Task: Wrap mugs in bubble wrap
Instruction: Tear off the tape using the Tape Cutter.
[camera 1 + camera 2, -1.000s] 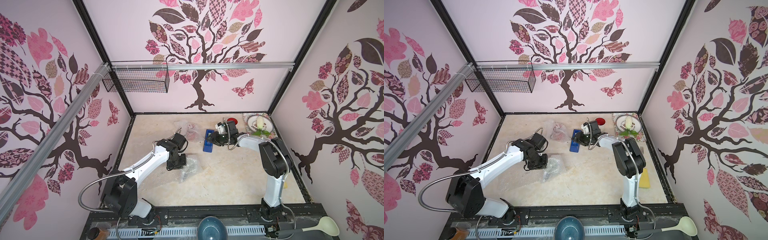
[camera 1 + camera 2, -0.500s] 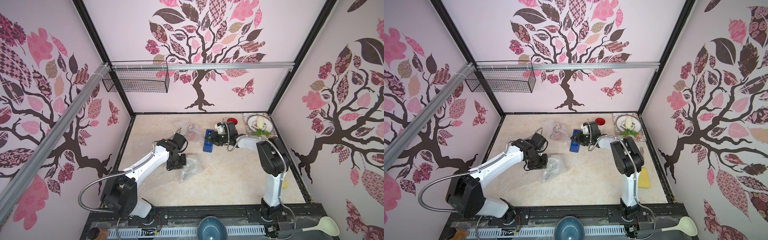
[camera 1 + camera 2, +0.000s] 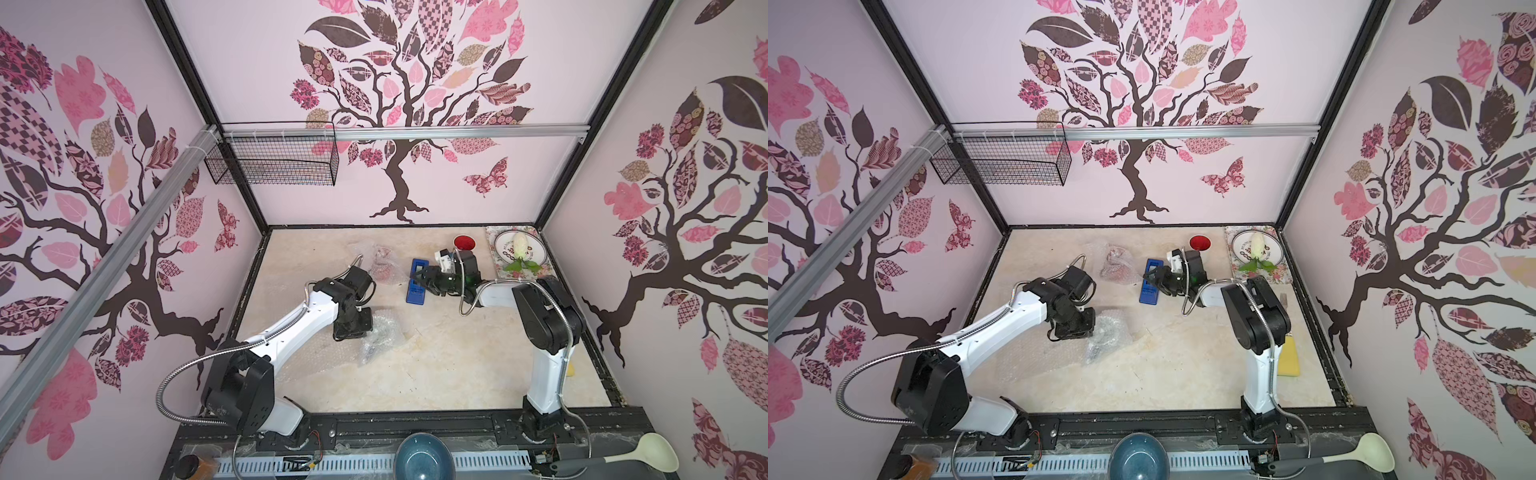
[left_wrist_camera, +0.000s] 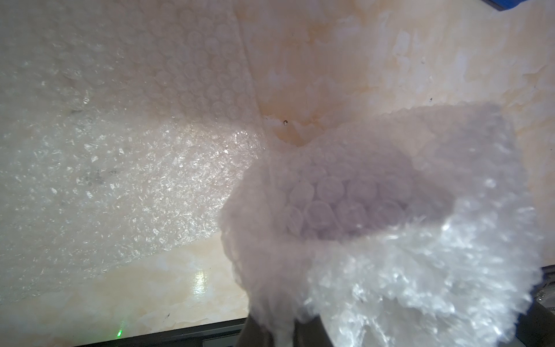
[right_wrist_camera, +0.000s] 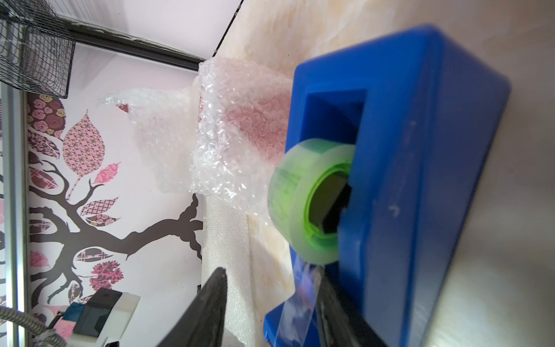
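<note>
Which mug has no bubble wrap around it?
The mug with the red inside, bare at the back; the red mug and the lavender mug are wrapped.

The left arm (image 3: pixel 297 332) and the right arm (image 3: pixel 545 376) share one build: glossy white link shells between bulky matte-black joint housings. A ribbed silver hose (image 3: pixel 166 386) loops out at the lower left of the frame and runs along the left arm's white shell, which is dotted with small dark fasteners. A thinner hose (image 3: pixel 461 305) curls near centre frame. A white block (image 3: pixel 442 258) sits on the right wrist. The right end effector (image 5: pixel 271 269) has flat matte-black fingers (image 5: pixel 210 300).
</note>
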Motion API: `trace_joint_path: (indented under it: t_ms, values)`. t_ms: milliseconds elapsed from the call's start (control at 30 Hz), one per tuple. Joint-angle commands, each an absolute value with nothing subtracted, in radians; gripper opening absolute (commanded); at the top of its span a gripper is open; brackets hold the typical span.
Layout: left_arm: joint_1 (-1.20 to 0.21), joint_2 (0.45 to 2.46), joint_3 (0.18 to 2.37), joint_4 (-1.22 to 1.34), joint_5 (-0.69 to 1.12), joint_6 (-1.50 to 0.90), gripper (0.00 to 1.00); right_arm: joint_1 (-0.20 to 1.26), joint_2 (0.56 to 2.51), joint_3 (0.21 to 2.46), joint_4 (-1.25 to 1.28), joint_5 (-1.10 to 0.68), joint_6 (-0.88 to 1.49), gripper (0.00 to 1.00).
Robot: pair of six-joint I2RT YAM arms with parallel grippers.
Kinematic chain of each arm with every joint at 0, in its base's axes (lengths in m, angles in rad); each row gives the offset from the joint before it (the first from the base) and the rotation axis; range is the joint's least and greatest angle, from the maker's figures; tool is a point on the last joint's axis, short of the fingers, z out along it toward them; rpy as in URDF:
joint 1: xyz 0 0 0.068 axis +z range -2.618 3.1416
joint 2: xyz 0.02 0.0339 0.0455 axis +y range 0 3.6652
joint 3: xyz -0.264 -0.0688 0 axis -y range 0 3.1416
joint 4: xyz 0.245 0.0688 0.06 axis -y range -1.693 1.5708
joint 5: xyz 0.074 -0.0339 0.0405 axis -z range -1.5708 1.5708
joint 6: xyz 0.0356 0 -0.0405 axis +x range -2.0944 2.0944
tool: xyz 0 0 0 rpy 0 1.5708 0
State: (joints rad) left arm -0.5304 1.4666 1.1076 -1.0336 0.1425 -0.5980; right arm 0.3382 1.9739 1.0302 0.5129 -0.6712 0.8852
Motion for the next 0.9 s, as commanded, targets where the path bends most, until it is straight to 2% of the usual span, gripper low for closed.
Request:
trace_joint_path:
  t_ms: [0,567,633,867]
  values:
    - [-0.526,1.439,1.105,-1.001,0.172,-0.59,0.0,0.313,1.956,1.009,0.463,-0.651,0.917,0.5]
    - [-0.525,1.449,1.111,-0.995,0.19,-0.581,0.0,0.327,2.082,1.034,0.555,-0.705,0.974,0.42]
    - [-0.525,1.448,1.112,-0.996,0.19,-0.582,0.0,0.327,2.09,1.034,0.587,-0.712,0.992,0.38]
    - [-0.525,1.454,1.114,-0.995,0.186,-0.582,0.0,0.323,2.039,1.066,0.58,-0.712,1.0,0.16]
